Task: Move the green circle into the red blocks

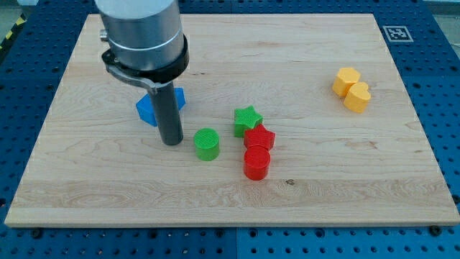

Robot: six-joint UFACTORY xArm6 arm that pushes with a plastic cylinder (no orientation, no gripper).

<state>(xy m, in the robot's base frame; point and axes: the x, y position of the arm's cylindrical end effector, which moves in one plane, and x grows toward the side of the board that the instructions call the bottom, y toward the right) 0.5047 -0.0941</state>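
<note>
The green circle (207, 144) lies near the board's middle. My tip (172, 142) rests on the board just to its left, a small gap apart. To the circle's right lie a red star (259, 137) and, touching it below, a red circle (256, 162). A green star (247, 119) touches the red star from the upper left. A narrow gap separates the green circle from the red blocks.
Blue blocks (149, 108) lie behind my rod at the view's left, partly hidden. Two yellow blocks (351, 90) touch each other at the upper right. A marker tag (396, 33) sits at the wooden board's (323, 187) top right corner.
</note>
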